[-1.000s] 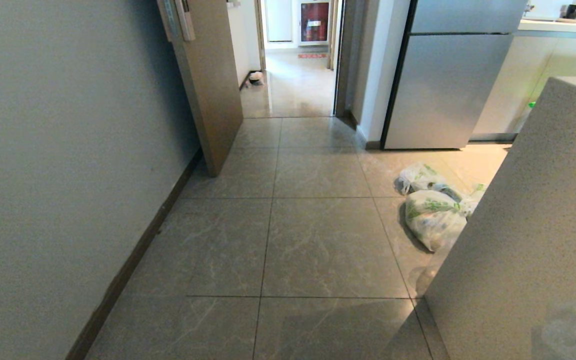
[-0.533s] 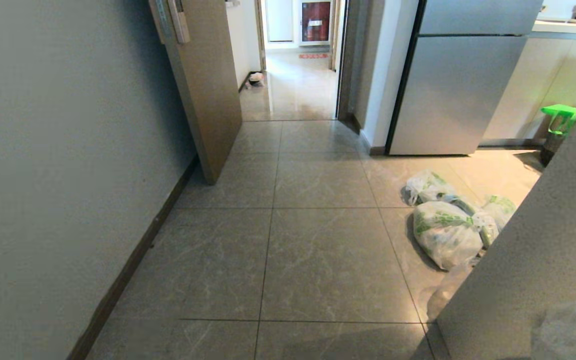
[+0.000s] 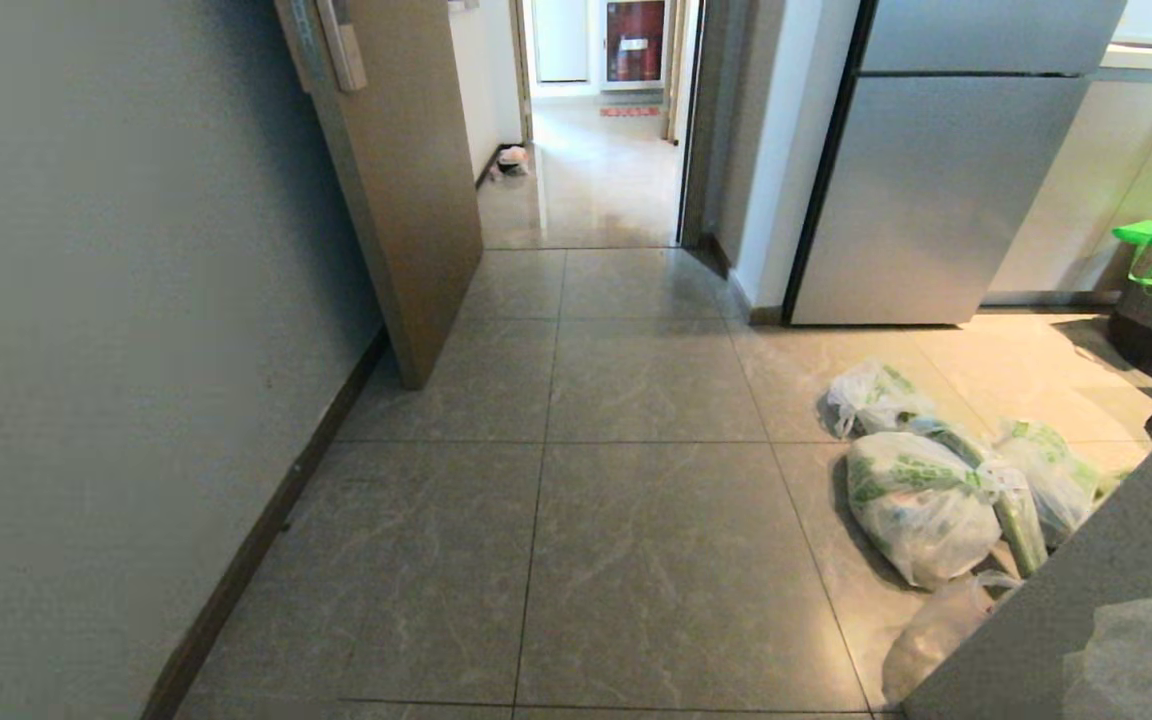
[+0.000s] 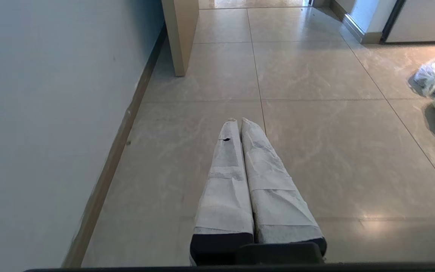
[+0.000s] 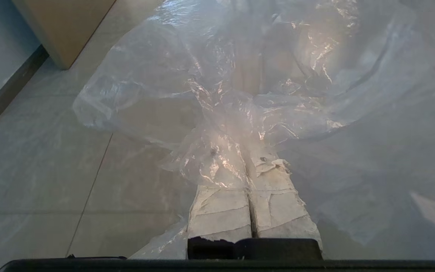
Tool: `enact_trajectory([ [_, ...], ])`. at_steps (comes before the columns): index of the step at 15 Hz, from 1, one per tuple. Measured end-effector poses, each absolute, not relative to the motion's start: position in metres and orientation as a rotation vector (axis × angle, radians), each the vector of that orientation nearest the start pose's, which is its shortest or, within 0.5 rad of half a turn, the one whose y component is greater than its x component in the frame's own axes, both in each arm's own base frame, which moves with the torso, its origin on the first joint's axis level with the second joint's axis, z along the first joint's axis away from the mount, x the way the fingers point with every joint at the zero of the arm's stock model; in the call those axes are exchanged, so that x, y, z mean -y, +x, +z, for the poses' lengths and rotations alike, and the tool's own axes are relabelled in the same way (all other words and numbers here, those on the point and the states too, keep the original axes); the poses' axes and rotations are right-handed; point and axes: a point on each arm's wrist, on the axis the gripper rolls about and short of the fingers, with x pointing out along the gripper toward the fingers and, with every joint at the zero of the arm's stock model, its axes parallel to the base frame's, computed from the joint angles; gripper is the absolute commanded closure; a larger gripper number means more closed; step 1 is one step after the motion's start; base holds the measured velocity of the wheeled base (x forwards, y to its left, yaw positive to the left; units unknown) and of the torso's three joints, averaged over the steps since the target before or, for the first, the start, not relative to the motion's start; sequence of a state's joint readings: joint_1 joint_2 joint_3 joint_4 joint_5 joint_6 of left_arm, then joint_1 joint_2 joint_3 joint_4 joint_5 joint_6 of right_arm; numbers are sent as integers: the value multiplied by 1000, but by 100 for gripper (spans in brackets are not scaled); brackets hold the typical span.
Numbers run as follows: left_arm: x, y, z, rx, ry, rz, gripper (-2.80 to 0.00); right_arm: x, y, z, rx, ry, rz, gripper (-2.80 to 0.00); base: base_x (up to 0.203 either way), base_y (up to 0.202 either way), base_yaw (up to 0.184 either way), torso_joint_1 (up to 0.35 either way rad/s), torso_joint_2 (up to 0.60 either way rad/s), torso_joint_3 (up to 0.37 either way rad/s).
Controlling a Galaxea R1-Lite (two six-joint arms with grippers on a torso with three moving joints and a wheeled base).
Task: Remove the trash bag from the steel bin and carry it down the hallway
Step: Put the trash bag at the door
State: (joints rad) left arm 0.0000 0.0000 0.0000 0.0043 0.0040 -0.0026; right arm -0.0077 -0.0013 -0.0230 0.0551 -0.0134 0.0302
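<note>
Both claws read together: my right claw (image 5: 253, 166) is clamped on the trash bag (image 5: 240, 75), which billows ahead of its fingertips; left claw (image 4: 239, 121) empty. Hallway (image 3: 591, 170) lies straight ahead through the doorway.

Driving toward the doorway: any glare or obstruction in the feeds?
Head view: glare on the hallway tiles beyond the door. Right wrist view: the trash bag, pinched in the right gripper, glints and veils the floor. Left wrist view: unobstructed.
</note>
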Motion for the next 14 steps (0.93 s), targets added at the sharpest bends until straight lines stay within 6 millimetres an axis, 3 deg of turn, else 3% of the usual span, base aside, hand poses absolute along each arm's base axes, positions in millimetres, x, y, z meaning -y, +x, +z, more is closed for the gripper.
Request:
enact_trajectory([
  [14,0,-23,75,-5,-3,4,0,0,-25,76,-31,31,-22,0,190,0,0,0,3,3],
])
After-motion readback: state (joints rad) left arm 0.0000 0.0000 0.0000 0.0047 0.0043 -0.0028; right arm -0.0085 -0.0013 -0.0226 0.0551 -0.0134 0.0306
